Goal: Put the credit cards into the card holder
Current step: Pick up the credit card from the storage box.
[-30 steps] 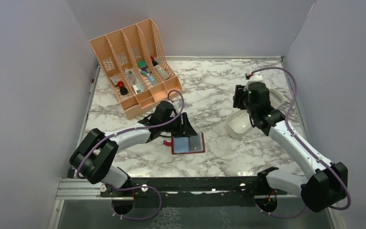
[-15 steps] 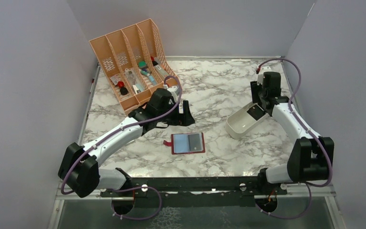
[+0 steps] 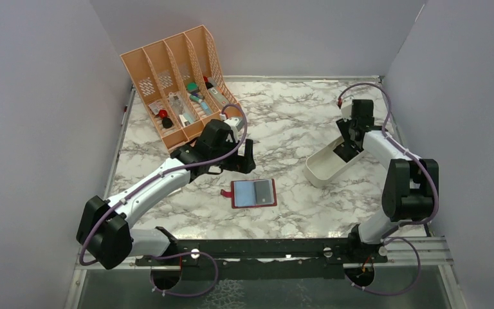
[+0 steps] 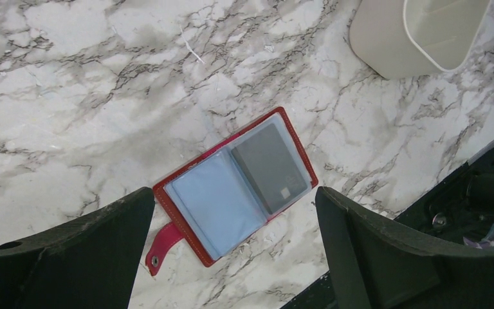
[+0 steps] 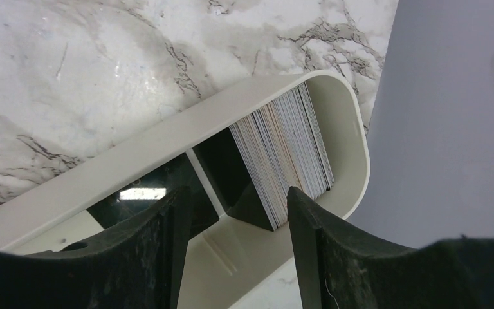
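Observation:
The card holder [image 3: 254, 193] [image 4: 235, 187] lies open and flat on the marble, its red snap strap to the left. A dark grey credit card [image 4: 267, 168] sits in its right clear pocket and none in its left. My left gripper [image 3: 244, 158] [image 4: 233, 193] hangs open above and behind it, holding nothing. More credit cards [image 5: 289, 151] stand on edge in a stack at the far end of a white tray [image 3: 321, 170] [image 5: 167, 138]. My right gripper [image 3: 347, 143] [image 5: 237, 193] is open just over that stack, its fingers to either side of the dark front card.
A peach slotted organizer [image 3: 180, 90] full of small items stands at the back left, close behind my left arm. The right wall [image 5: 450, 116] is very near the tray. A black rail [image 4: 463, 193] runs along the table's near edge.
My left gripper has opened wide and drawn back and up from the card holder. My right arm has swung toward the far right end of the tray and lowered over the cards.

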`<state>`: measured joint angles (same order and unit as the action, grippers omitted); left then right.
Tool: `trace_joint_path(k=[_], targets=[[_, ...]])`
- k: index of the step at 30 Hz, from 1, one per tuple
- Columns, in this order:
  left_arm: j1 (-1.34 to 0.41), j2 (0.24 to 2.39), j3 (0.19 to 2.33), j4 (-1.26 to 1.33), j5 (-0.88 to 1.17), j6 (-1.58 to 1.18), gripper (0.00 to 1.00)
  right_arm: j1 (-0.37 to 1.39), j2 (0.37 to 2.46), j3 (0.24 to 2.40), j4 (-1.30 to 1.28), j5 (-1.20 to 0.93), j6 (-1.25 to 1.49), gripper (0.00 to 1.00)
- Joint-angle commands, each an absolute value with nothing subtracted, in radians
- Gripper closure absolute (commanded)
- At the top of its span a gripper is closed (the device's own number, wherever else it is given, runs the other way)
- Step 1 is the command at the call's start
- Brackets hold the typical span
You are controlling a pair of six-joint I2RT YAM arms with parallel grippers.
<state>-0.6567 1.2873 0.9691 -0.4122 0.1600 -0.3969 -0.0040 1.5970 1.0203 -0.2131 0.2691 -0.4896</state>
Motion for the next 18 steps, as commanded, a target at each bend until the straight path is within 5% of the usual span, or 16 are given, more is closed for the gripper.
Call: trace_joint_path(k=[1, 18], targets=[[-0.658, 1.237, 0.971, -0.426, 0.099, -0.352, 0.01, -0.025, 1.633, 1.039, -0.173, 0.316, -0.573, 0.39], [-0.638, 1.226, 0.969, -0.428, 0.147, -0.335, 0.01, -0.058, 1.752, 1.037, -0.048, 0.403, -0.665, 0.47]])
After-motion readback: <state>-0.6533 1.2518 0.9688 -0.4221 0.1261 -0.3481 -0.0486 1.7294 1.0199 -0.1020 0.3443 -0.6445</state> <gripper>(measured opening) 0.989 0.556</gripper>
